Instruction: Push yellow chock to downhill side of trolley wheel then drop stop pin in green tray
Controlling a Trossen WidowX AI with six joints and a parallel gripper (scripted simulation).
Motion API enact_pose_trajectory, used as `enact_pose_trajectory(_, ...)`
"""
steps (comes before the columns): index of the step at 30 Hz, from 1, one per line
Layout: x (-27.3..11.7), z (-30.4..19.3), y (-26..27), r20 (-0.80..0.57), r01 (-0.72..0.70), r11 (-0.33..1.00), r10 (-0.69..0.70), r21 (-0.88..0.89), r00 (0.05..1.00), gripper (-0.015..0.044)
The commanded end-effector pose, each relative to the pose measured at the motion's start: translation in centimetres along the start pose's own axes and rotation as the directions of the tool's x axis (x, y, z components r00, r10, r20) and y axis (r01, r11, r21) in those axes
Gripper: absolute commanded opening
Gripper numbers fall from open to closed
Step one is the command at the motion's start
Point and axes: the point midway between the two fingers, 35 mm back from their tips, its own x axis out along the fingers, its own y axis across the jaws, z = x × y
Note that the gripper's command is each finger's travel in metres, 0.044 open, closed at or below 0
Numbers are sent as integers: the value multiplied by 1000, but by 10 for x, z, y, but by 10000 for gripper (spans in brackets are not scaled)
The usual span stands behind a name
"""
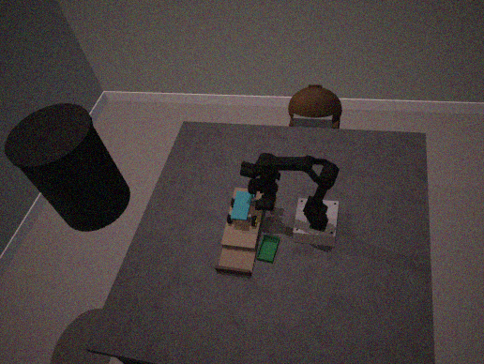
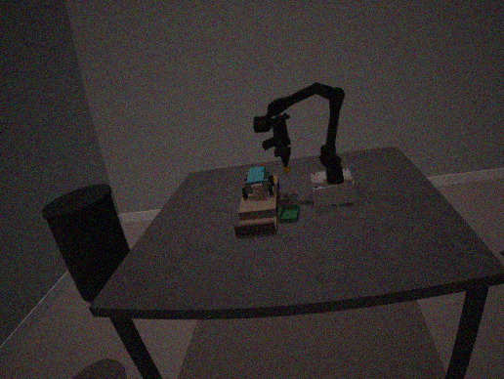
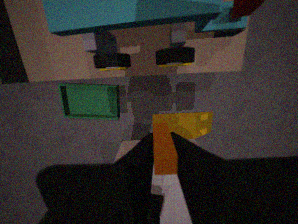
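The blue-topped trolley (image 1: pixel 242 204) (image 2: pixel 256 175) (image 3: pixel 100 17) stands on the wooden ramp (image 1: pixel 238 235) (image 2: pixel 258 208) (image 3: pixel 45 57). The red-headed stop pin (image 2: pixel 262 165) (image 3: pixel 246 7) is at its uphill end; in the top view the arm hides it. My gripper (image 2: pixel 286 165) (image 3: pixel 161 137) is shut on the orange handle of the yellow chock (image 2: pixel 286 170) (image 3: pixel 192 125). It holds the chock in the air to the right of the ramp, apart from the trolley's wheels. The chock's black base is hidden. The green tray (image 1: pixel 268 249) (image 2: pixel 289 214) (image 3: pixel 91 101) looks empty, beside the ramp's lower part.
The arm's pale base block (image 1: pixel 314 237) (image 2: pixel 333 197) stands right of the ramp and tray on the grey table (image 1: pixel 352 291) (image 2: pixel 352 244). The arm reaches over from it at the back. A black cylinder (image 1: pixel 89 188) (image 2: pixel 88 244) is off the table's left side. A brown chair (image 1: pixel 315 103) is behind.
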Motion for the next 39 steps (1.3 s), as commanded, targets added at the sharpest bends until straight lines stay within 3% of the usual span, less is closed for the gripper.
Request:
enact_pose_trajectory(1,1,3,11,4,-3,1000,3,3,1000,0)
enact_pose_trajectory(39,7,37,149,7,-14,1000,14,3,1000,0)
